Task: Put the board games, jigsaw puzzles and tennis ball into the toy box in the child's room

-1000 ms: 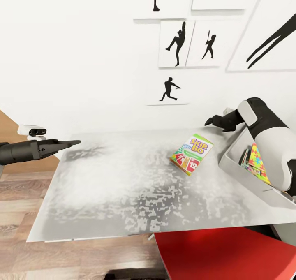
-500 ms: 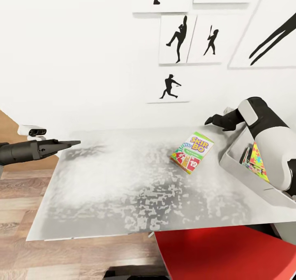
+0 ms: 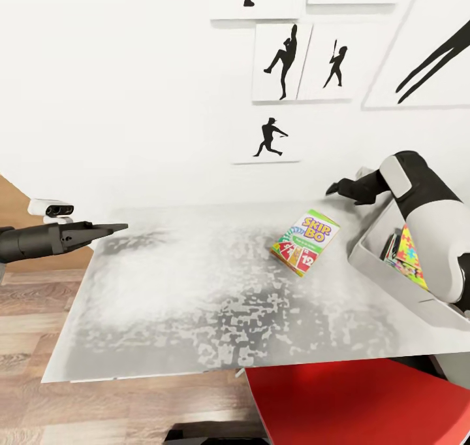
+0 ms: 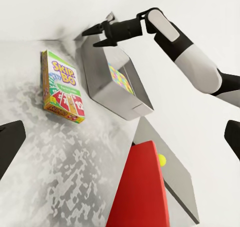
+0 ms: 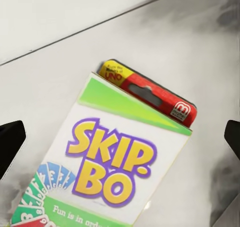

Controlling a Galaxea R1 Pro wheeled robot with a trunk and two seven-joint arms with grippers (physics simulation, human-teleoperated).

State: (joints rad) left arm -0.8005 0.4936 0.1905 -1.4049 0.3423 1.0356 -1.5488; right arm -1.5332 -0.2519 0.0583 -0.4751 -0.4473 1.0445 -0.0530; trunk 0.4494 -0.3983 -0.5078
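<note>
The green, yellow and red Skip-Bo board game (image 3: 305,242) lies flat on the white table (image 3: 183,301), just left of the light grey toy box (image 3: 382,272). A multicoloured jigsaw puzzle (image 3: 409,251) leans inside the toy box, also seen from the left wrist (image 4: 120,78). My right gripper (image 3: 335,188) hovers open above the table's far edge, behind the Skip-Bo box (image 5: 110,162), with nothing between its fingers. At the table's left end my left gripper (image 3: 115,227) is open and empty. The small yellow-green tennis ball (image 4: 161,160) rests on a grey surface beside a red object.
A red object (image 3: 365,402) sits under the table's near right edge. The wall behind carries white panels with black silhouettes (image 3: 282,63). Wooden floor (image 3: 32,340) lies to the left of the table.
My right forearm and gripper have risen slightly over the table's far edge. The view shifted a little early on. Left arm and Skip-Bo box are unmoved.
</note>
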